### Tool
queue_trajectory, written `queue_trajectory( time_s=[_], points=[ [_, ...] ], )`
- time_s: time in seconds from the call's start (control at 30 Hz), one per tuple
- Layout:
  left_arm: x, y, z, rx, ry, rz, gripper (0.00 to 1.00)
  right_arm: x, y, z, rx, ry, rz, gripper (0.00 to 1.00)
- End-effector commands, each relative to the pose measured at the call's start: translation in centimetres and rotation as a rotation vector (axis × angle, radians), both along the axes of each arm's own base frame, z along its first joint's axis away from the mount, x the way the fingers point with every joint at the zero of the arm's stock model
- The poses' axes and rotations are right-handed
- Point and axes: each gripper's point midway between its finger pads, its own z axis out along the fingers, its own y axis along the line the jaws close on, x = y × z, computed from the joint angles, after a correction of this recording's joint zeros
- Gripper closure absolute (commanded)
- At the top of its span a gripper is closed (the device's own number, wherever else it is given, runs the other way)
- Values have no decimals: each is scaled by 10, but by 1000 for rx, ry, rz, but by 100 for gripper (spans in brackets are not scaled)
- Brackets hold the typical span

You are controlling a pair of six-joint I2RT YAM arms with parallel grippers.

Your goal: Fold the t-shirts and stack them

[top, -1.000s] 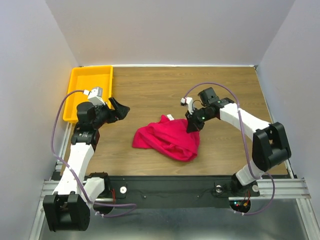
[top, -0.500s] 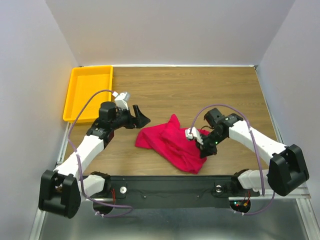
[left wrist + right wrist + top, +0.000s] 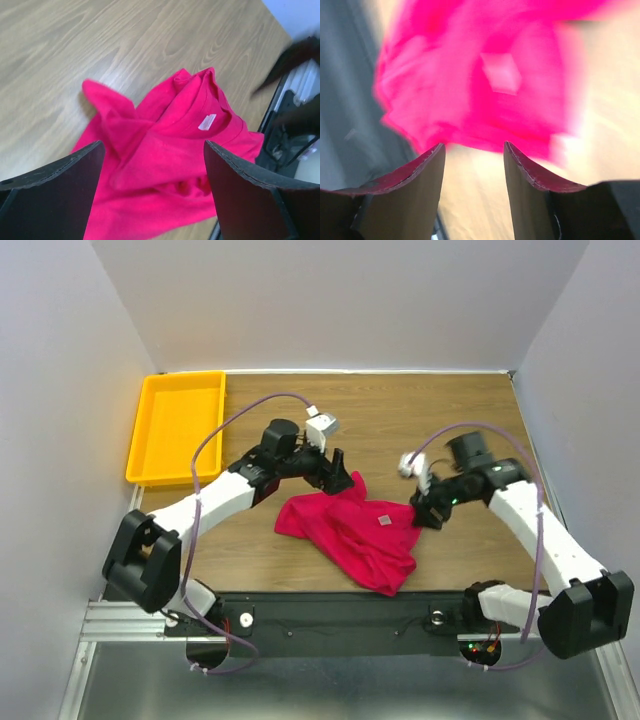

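Note:
One crimson-red t-shirt [image 3: 350, 535] lies crumpled on the wooden table, its white neck label [image 3: 384, 521] facing up. My left gripper [image 3: 338, 470] hangs open over the shirt's far left edge. In the left wrist view its wide-apart fingers frame the cloth [image 3: 165, 150] and the label [image 3: 207, 121], with nothing held. My right gripper [image 3: 425, 512] stands open just off the shirt's right edge. The blurred right wrist view shows bare wood between the right gripper [image 3: 473, 147] fingers and the shirt [image 3: 485, 90] ahead of them.
A yellow tray [image 3: 180, 425] with nothing visible in it sits at the far left corner. The black rail [image 3: 330, 615] with the arm bases runs along the near edge, close to the shirt's lowest fold. White walls enclose the table on three sides.
My right gripper pulled the shirt's edge toward the near right, then opened and let go. My left arm swung right from beside the tray to the shirt's far edge, still open.

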Motion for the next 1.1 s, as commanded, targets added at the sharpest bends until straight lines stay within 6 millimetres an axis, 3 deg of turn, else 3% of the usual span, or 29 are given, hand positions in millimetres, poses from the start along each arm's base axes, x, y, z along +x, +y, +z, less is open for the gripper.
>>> queue_trajectory(
  time_s=[0.0,0.07,0.17,0.27,0.33,0.37,0.4,0.43,0.47,0.5,0.57,0.73,0.77,1.07],
  points=[
    [-3,-39,30,2,-193,-180,9,60,-40,48,93,-125,-326,44],
    [-10,-56,22,24,-220,-252,10,76,-69,50,123,-126,-474,44],
    [-36,-90,25,28,-284,-406,12,81,-83,39,167,-81,-603,44],
    [-48,-111,14,63,-315,-486,12,94,-94,28,168,-106,-708,44],
    [-51,-126,16,90,-322,-501,12,101,-99,25,185,-94,-790,44],
    [-51,-139,10,120,-320,-493,12,107,-106,23,200,-94,-833,44],
    [-53,-139,-5,155,-291,-494,13,110,-110,23,213,-91,-850,44],
    [-48,-148,1,155,-302,-480,16,111,-114,22,223,-86,-866,44],
    [-43,-154,-15,194,-274,-446,17,115,-122,21,238,-77,-895,44],
    [-39,-160,-12,196,-282,-441,18,116,-125,18,245,-64,-913,44],
    [-35,-168,-26,219,-273,-433,19,119,-136,17,268,-60,-955,44],
    [-34,-190,-30,235,-290,-479,18,119,-146,11,354,-5,-987,44],
    [-35,-192,-43,253,-261,-496,18,119,-150,11,359,-5,-997,44],
    [-39,-210,-71,289,-188,-592,23,117,-151,16,380,-21,-992,44]
  ],
)
